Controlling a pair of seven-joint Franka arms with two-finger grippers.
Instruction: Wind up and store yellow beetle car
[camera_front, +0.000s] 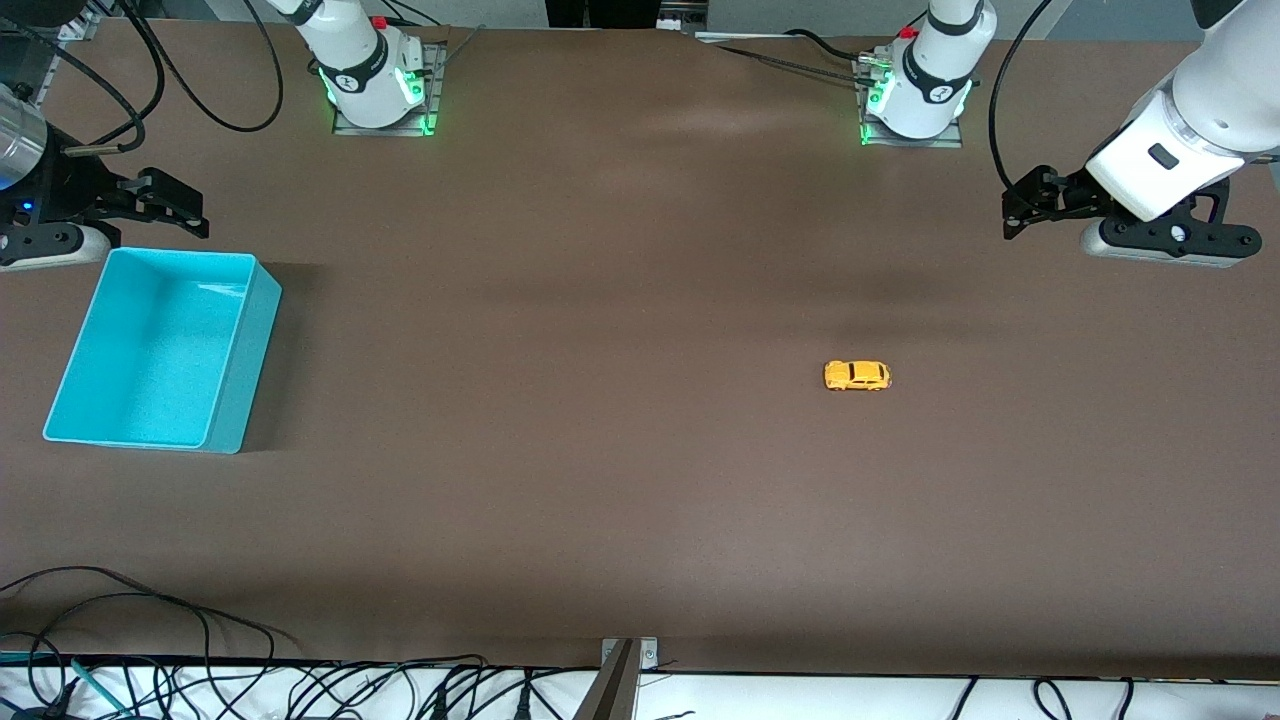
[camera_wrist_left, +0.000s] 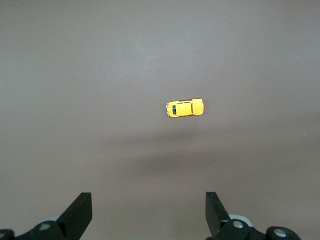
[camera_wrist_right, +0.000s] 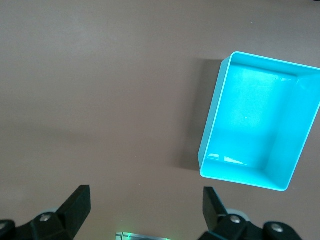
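Note:
The yellow beetle car (camera_front: 857, 375) stands on its wheels on the brown table toward the left arm's end, alone; the left wrist view shows the car (camera_wrist_left: 184, 107) well ahead of the fingers. My left gripper (camera_front: 1022, 207) hangs open and empty in the air over the table at its own end, away from the car; in its wrist view the left gripper (camera_wrist_left: 148, 210) has wide-apart fingers with bare table between. My right gripper (camera_front: 180, 205) hovers open and empty at the right arm's end, next to the cyan bin (camera_front: 262, 300). The right gripper (camera_wrist_right: 146, 205) frames table and the edge of a metal base plate.
The cyan bin (camera_wrist_right: 212, 117) is empty, with its open top up. Both arm bases (camera_front: 380, 85) stand along the table's edge farthest from the front camera. Cables (camera_front: 150, 620) trail over the edge nearest that camera.

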